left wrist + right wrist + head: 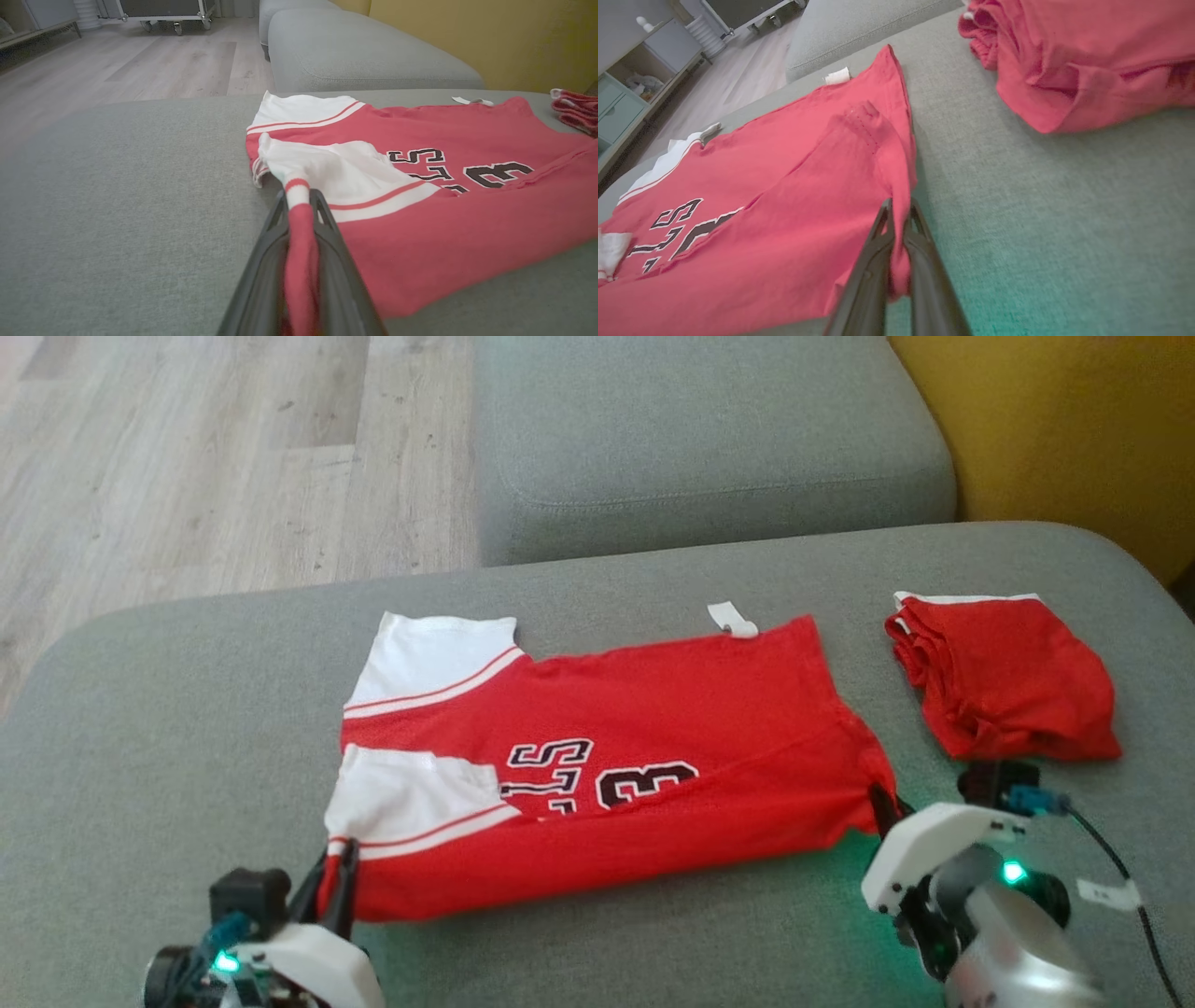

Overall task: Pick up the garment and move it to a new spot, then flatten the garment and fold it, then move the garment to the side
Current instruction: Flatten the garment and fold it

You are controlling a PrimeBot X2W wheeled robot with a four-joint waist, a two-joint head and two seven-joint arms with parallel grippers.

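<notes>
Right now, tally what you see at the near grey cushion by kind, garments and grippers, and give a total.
Garments: 2, the red jersey and the folded red garment.
Grippers: 2, the left gripper and the right gripper, both shut on the red jersey.
Total: 4.

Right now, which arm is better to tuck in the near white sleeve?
Left, probably: the left pincer grips the jersey right at the near white sleeve, while the right pincer holds the opposite hem corner.
</notes>
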